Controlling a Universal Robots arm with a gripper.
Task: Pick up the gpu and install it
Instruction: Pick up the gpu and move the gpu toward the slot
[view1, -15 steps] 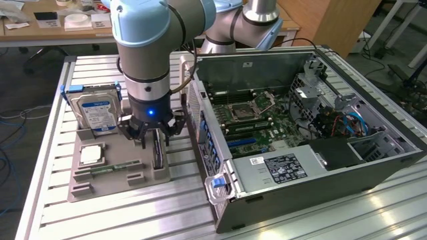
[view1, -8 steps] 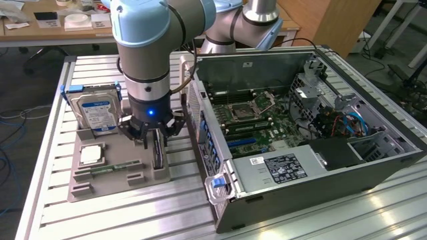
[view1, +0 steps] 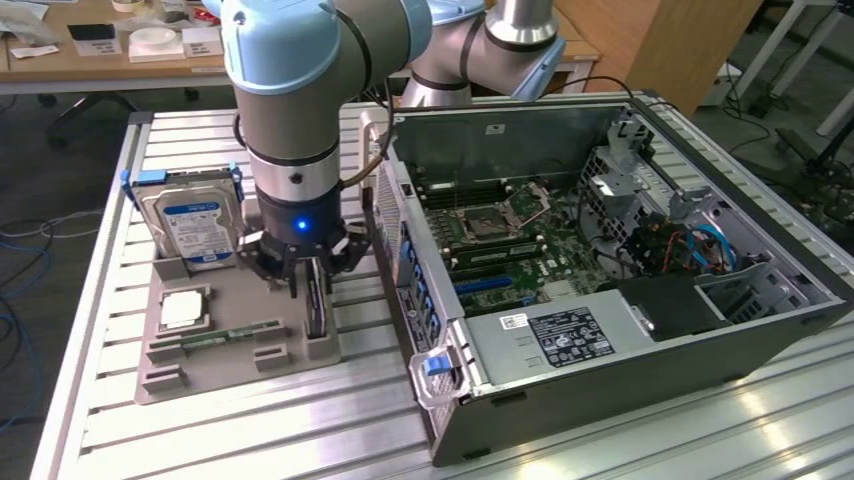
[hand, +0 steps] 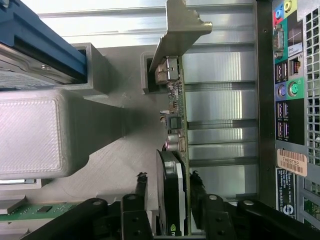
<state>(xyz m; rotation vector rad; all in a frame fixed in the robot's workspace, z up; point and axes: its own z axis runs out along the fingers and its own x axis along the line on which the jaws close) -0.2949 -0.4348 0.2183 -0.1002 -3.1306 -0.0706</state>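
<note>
The jaws stand spread, one of the fingers (hand: 141, 195) to each flat face of the graphics card (hand: 174, 165), which stands on edge straight between them. A sliver of gap shows on at least one side, so I judge the card straddled rather than pinched. It lies directly below the jaws. Its long axis runs crosswise to the line on which they close, so the fingers face its broad sides at the black cooler. The silver bracket (hand: 180, 30) is at the end farther from them. The card sits in a slot of the grey holder (view1: 227, 365), along the holder's edge nearest the computer case (view1: 641, 400), and the arm (view1: 300, 150) comes down on it from straight above. Farther out on the holder, a memory stick (view1: 220, 338) lies flat toward its near edge, and a hard drive (view1: 194, 230) stands upright at its far corner. The holder rests toward the edge of the tabletop (view1: 200, 440) on the exterior view's left. The case lies open just beside it on the exterior view's right, with its circuit board (view1: 514, 225) facing up.
</note>
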